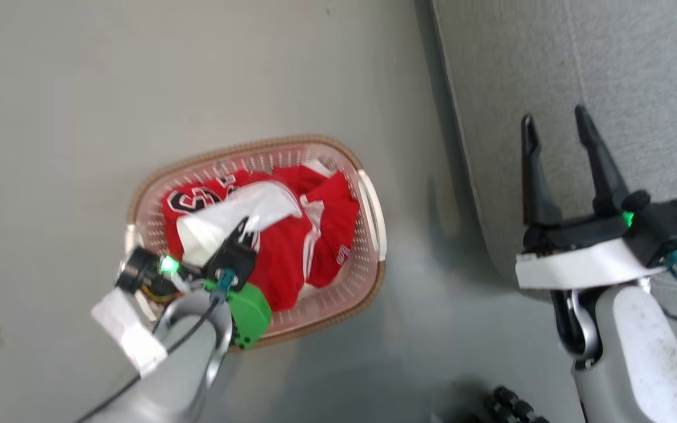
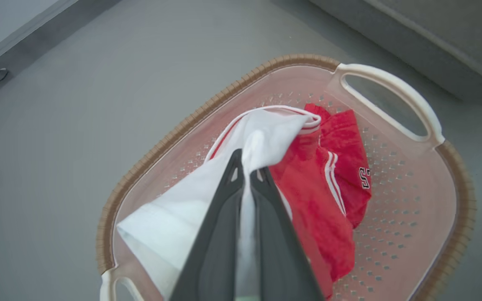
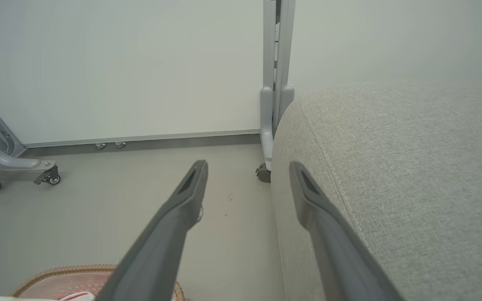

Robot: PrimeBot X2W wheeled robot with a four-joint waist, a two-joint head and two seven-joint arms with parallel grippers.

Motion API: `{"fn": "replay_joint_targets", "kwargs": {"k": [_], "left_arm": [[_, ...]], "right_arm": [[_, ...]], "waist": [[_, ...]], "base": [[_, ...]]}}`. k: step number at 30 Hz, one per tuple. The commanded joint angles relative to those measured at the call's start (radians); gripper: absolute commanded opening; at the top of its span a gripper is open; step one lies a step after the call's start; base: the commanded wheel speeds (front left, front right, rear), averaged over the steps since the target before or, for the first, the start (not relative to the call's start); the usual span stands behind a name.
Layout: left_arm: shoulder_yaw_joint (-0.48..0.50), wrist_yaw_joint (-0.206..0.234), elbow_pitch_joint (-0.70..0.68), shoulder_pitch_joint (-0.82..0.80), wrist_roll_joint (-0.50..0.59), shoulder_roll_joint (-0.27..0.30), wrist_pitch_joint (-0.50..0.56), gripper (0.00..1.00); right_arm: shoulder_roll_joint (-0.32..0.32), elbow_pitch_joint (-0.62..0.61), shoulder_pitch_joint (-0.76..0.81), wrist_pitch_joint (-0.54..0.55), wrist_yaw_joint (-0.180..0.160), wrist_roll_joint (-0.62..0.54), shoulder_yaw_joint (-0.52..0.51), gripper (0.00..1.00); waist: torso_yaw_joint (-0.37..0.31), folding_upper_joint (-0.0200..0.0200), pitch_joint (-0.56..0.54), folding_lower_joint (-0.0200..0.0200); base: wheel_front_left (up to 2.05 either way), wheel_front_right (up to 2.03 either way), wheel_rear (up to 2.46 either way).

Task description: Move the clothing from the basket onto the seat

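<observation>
**Head view.** The left gripper (image 1: 244, 228) is reaching down into the basket (image 1: 268, 144), which is standing on the floor (image 1: 68, 88) near the seat (image 1: 638, 70). Its fingers are pressing together on a white fold (image 1: 244, 205) of the clothing (image 1: 297, 252). The red remainder is lying bunched inside the basket, with black-and-white lettering (image 1: 197, 197) facing up toward that view's left. The right gripper (image 1: 555, 120) is hovering at the seat's edge, its fingers standing wide apart and holding nothing.

**Left wrist view.** The fingers (image 2: 220, 234) of the left gripper (image 2: 247, 161) are clamping the white fold (image 2: 170, 221), which is running up between them and spreading out past their tips. Red clothing (image 2: 316, 196) with white stripes is lying to the right, inside the perforated basket (image 2: 391, 234) and below a white handle (image 2: 391, 83).

**Right wrist view.** The right gripper (image 3: 248, 167) is pointing along the side of the seat (image 3: 412, 167), one finger over the cushion and one over the floor (image 3: 98, 209). The basket (image 3: 57, 271) is showing at the lower left.
</observation>
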Motion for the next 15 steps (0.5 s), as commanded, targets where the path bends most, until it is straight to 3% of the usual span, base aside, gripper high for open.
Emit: {"fn": "replay_joint_targets", "kwargs": {"k": [1,8,15], "left_arm": [[0.016,0.006,-0.033,0.054,-0.021,0.0,-0.003,0.0],[0.123,-0.016,-0.209,0.234,-0.098,-0.026,-0.002,0.0],[0.197,-0.038,-0.372,0.344,-0.092,-0.055,-0.002,0.0]], "right_arm": [[-0.004,0.011,0.034,-0.003,0.0,0.004,0.002,1.0],[-0.004,0.053,0.134,-0.003,0.0,0.011,0.04,1.0],[-0.004,0.093,0.227,-0.003,0.0,0.014,0.062,1.0]], "waist": [[0.076,-0.0001,-0.211,0.0],[0.107,-0.0001,-0.396,0.0],[0.123,-0.0001,-0.542,0.0]], "base": [[0.0,0.0,0.0],[0.0,0.0,0.0],[0.0,0.0,0.0]]}}
